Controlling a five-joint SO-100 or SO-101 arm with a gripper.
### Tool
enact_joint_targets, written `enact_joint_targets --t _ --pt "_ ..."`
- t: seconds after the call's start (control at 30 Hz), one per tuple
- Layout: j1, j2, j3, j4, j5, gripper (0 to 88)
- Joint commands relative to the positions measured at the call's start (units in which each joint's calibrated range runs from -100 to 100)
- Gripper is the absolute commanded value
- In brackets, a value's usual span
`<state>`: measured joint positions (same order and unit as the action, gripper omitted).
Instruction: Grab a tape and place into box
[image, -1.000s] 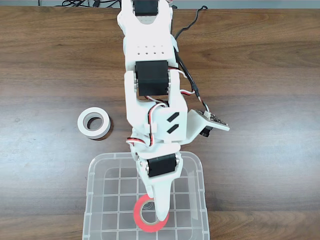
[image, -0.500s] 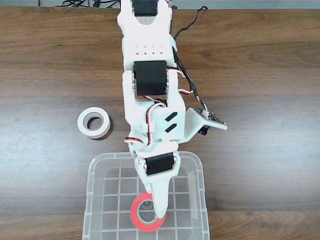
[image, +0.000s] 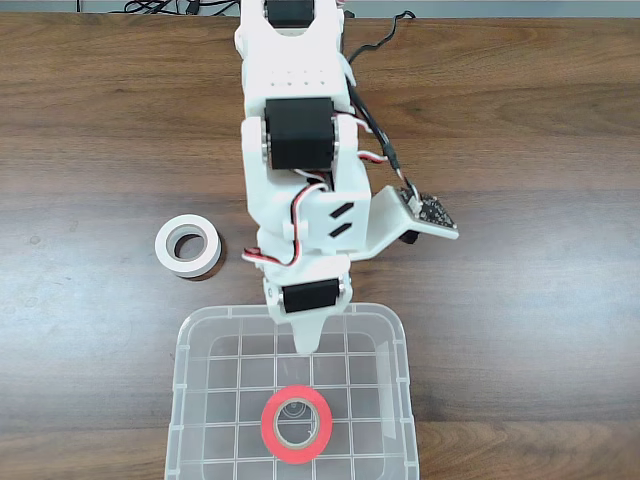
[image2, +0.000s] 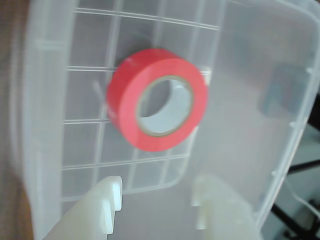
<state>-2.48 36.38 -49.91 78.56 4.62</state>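
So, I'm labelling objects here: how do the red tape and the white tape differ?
The red tape lies flat inside the clear box; the white tape sits on the wooden table, outside the box. One is red, the other white. Both are ring-shaped rolls lying flat.

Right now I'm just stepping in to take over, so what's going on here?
The arm has dropped the red tape flat on the grid floor of the clear box. Its hand is open and empty, pulled back above the box's near wall. A white tape roll sits untouched on the table.
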Motion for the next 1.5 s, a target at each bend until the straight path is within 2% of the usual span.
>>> enact_joint_targets --t 0.0,0.2,0.4,0.83,0.97,1.23,1.33,1.47 --pt "-0.89 -15.86 -5.32 10.31 -3.30 1.3" --pt "-3.52 -26.08 -5.06 20.67 -5.78 1.4" --pt "-3.52 -37.42 -1.21 21.44 -5.94 1.4" --pt "-3.74 -73.62 48.99 20.07 -5.62 1.3" --pt "-3.59 -84.24 68.26 13.14 -5.67 1.3" --pt "-3.15 -105.88 109.09 -9.55 -5.57 1.3" --pt "-2.93 -113.53 122.14 -14.26 -5.51 1.3" --pt "-2.93 -122.94 133.00 -15.29 -5.88 1.3"
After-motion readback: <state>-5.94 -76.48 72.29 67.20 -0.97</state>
